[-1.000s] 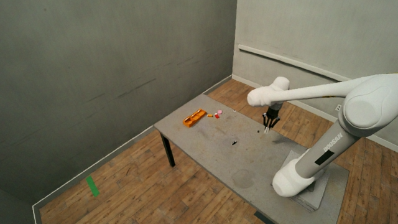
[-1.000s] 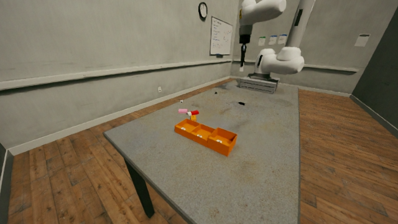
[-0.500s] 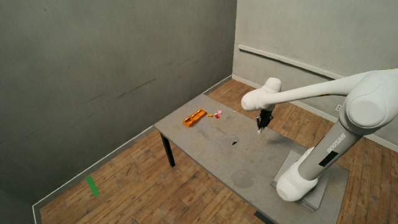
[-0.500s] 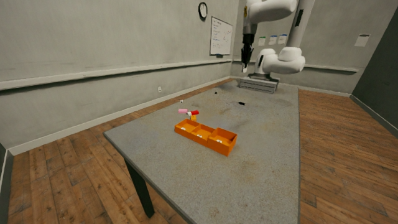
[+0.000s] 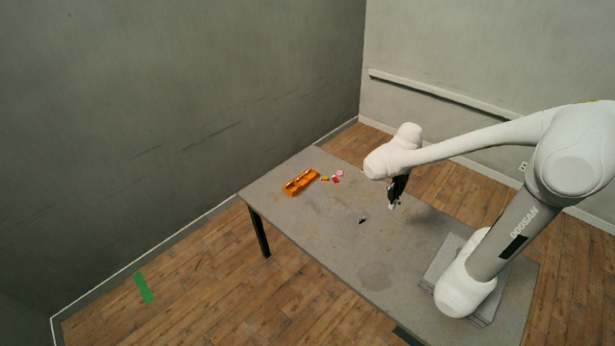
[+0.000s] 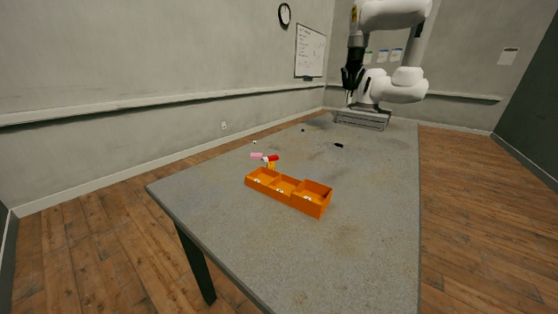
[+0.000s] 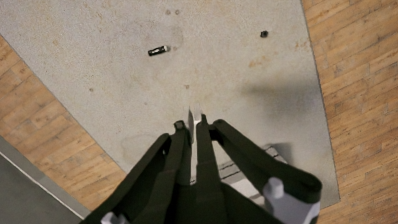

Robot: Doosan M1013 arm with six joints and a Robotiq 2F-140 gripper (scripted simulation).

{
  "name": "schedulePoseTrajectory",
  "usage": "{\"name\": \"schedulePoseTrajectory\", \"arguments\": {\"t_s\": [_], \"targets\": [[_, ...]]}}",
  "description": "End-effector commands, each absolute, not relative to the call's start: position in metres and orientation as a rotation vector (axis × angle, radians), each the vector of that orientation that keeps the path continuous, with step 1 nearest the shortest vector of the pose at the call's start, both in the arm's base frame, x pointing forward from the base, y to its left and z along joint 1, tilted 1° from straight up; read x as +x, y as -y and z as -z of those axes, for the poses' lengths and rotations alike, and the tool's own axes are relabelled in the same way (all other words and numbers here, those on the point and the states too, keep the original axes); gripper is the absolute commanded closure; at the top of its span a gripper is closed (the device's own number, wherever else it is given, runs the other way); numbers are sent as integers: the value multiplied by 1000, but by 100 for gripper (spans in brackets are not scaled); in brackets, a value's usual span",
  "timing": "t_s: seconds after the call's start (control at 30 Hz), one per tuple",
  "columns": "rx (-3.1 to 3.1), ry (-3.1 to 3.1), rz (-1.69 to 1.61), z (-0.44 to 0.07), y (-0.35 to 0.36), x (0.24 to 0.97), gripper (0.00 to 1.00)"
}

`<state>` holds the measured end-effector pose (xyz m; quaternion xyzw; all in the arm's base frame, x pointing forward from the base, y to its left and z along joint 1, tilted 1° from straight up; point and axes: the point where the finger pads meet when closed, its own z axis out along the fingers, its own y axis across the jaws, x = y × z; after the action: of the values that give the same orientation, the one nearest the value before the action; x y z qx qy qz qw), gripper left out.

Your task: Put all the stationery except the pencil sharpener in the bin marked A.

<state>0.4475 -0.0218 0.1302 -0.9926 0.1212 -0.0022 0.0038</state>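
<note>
Three joined orange bins (image 5: 289, 189) (image 6: 305, 208) stand at the far end of the table; I cannot read their marks. Beside them lie a pink eraser (image 5: 339, 172) (image 6: 256, 155), a small red and white thing (image 5: 334, 179) (image 6: 273, 158) and a small yellow thing (image 5: 324, 178) (image 6: 271, 166). A small black thing (image 5: 361, 220) (image 6: 338, 145) (image 7: 158, 50) lies mid-table. My gripper (image 5: 393, 206) (image 6: 349, 90) (image 7: 194, 112) hangs high above the table near the arm's base, fingers shut, with nothing seen between them.
A tiny dark thing (image 6: 302, 130) (image 7: 263, 34) lies near the table's side edge, and a tiny white cube (image 6: 254, 141) lies farther along that edge. The arm's grey base block (image 6: 362, 119) stands at the table's near end. Wooden floor surrounds the table.
</note>
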Motion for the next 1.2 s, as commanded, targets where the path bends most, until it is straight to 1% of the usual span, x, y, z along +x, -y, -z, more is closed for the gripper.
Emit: {"name": "schedulePoseTrajectory", "arguments": {"t_s": [0.0,0.07,0.43,0.7,1.17], "targets": [[-3133,-135,12,-129,5,459,85],[-3137,-23,14,-129,5,459,85],[-3137,-16,14,-129,5,459,85],[-3104,472,15,-117,13,524,85],[-3101,487,15,-100,23,622,85]]}}
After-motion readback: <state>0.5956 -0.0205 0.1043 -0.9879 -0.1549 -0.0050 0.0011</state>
